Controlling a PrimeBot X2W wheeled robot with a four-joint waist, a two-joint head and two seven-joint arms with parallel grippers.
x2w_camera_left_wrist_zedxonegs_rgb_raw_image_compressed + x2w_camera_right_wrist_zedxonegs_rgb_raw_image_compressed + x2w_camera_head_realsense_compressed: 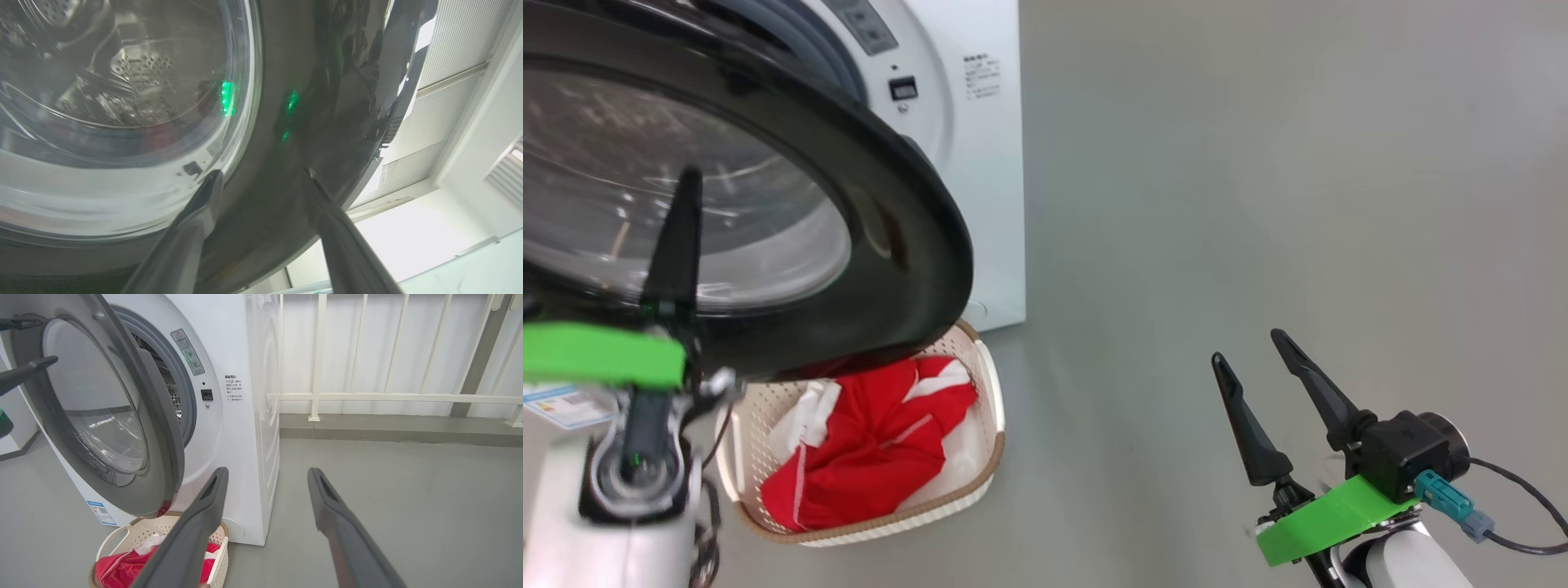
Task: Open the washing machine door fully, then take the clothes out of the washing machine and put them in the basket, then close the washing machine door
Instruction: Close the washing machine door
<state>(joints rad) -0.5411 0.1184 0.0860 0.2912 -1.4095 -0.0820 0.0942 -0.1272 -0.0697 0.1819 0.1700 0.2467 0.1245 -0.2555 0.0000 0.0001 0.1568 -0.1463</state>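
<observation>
The washing machine door point(907, 237), with its glossy black rim and clear bowl window, stands swung out from the white washing machine point(980, 163). My left gripper point(261, 175) is open, its fingers point(204, 204) close against the door's outer face, one over the glass edge and one over the rim. Whether they touch it I cannot tell. The red and white clothes point(874, 441) lie in the cream basket point(992, 408) on the floor beneath the door. Off to the right, my right gripper point(1248, 347) hangs open and empty over the floor. The drum point(173, 396) shows behind the door.
Grey floor point(1258, 204) stretches to the right of the machine. A white railing point(388, 396) on a low kerb runs behind it. The door overhangs the basket's far end. A blue-edged label point(98, 510) sits low on the machine's front.
</observation>
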